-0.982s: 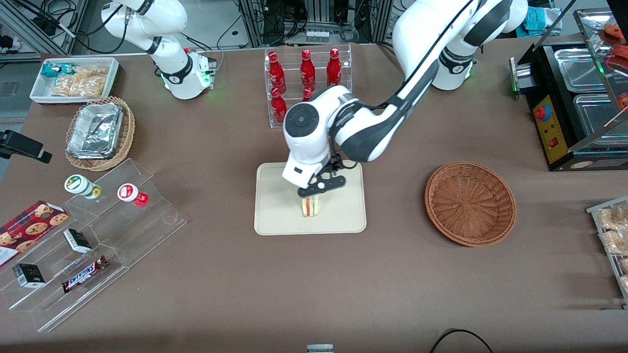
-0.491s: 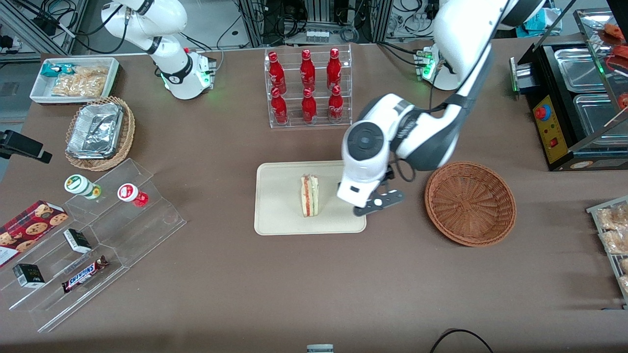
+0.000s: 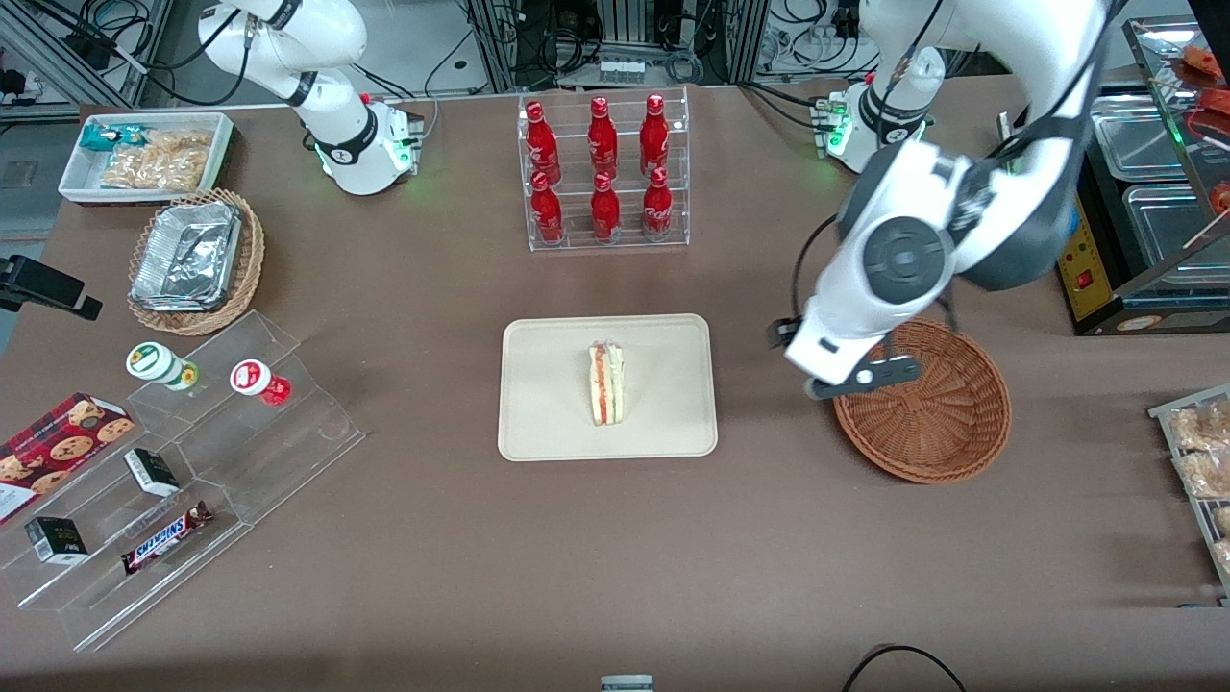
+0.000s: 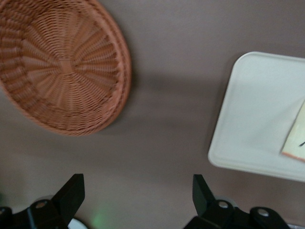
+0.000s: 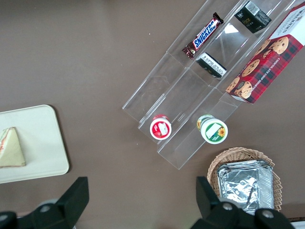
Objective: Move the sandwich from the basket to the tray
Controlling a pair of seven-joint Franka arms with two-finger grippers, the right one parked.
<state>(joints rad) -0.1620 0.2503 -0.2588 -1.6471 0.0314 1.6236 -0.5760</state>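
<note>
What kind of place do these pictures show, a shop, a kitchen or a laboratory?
Probably a robotics lab staged as a snack counter: a rack of red bottles, tiered clear shelves with sweets, cabled equipment racks past the table. The gripper, open, hangs over the table beside the basket; the sandwich lies on the tray.

My left arm reaches out from its base, elbow raised, wrist angled down toward the table. My gripper (image 4: 138, 200) hangs above the brown surface, fingers (image 4: 71, 193) spread wide apart, holding nothing.
</note>
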